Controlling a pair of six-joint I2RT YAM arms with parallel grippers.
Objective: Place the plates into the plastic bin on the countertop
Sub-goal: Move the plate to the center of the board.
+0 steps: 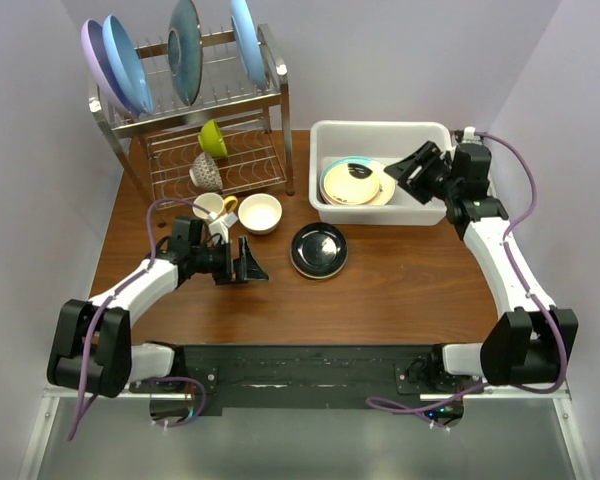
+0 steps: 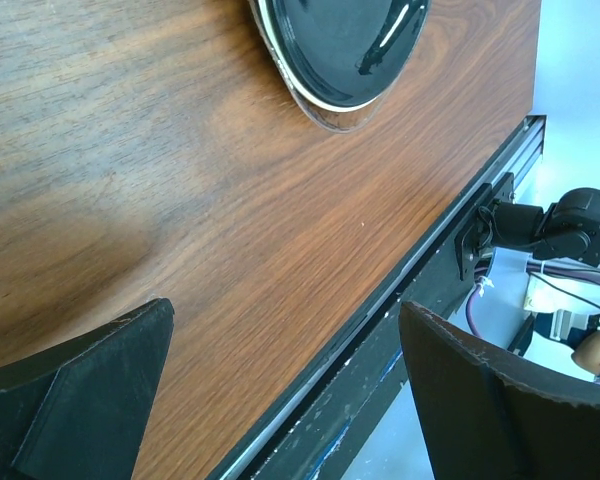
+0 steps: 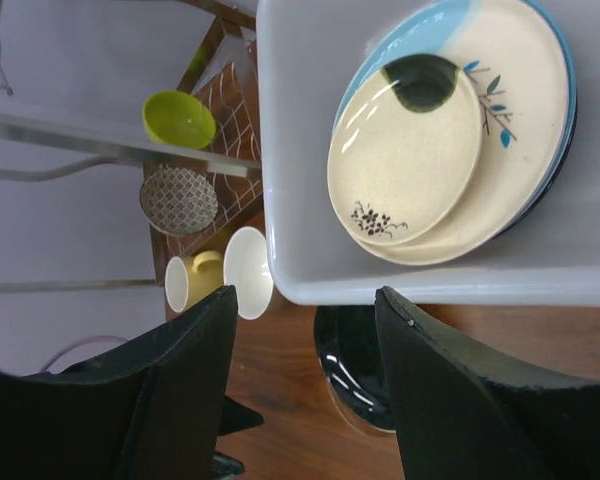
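Note:
The white plastic bin (image 1: 380, 128) stands at the back right of the countertop (image 1: 400, 290). Inside it a small cream plate (image 1: 352, 182) (image 3: 405, 160) lies on a teal-and-cream plate (image 1: 383, 193) (image 3: 525, 120). My right gripper (image 1: 405, 168) (image 3: 305, 295) hovers over the bin's right half, open and empty. A glossy black plate (image 1: 319, 249) (image 2: 340, 45) (image 3: 355, 370) rests on the wood in front of the bin, with a clear rim showing beneath it. Left of that plate my left gripper (image 1: 255, 262) (image 2: 285, 310) is low over the wood, open wide and empty.
A steel wire rack (image 1: 270, 75) at the back left holds large blue, lilac and dark teal plates, a green bowl (image 1: 213, 137) and a patterned bowl (image 1: 206, 171). A yellow mug (image 1: 213, 206) and a cream bowl (image 1: 260, 213) stand in front of it.

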